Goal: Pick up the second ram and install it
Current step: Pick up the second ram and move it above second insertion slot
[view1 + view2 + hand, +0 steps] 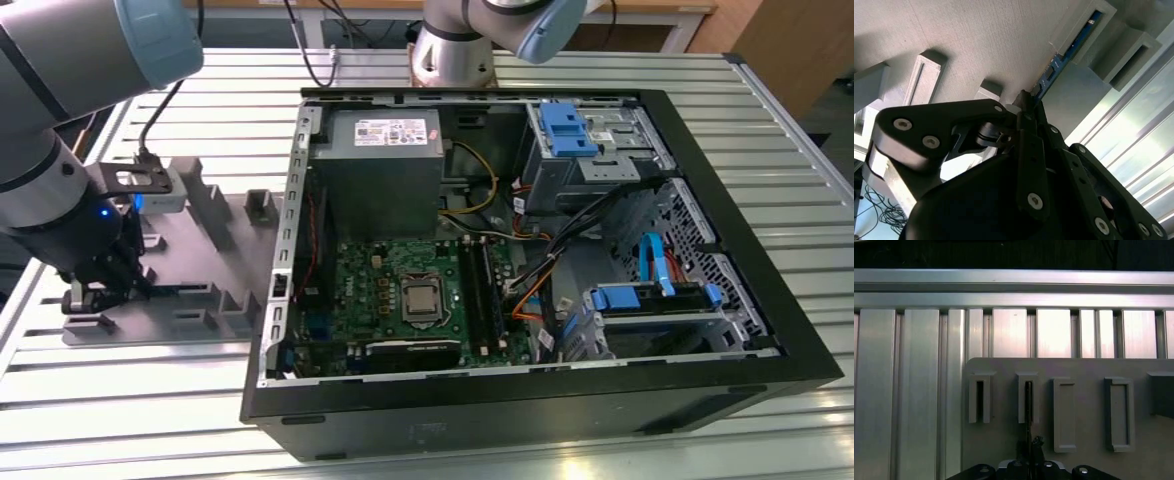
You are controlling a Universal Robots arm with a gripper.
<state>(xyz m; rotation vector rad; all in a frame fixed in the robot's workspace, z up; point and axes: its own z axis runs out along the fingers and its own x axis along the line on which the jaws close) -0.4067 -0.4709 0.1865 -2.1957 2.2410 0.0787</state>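
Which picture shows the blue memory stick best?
The second wrist view: the memory stick shows its blue side. The first wrist view gives a thin dark edge; in the exterior view it's too small.

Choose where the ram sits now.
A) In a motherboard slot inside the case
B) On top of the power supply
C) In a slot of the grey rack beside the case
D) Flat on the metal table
C: in the second wrist view the ram stands on edge in a raised slot of the rack, with the hand at its near end.
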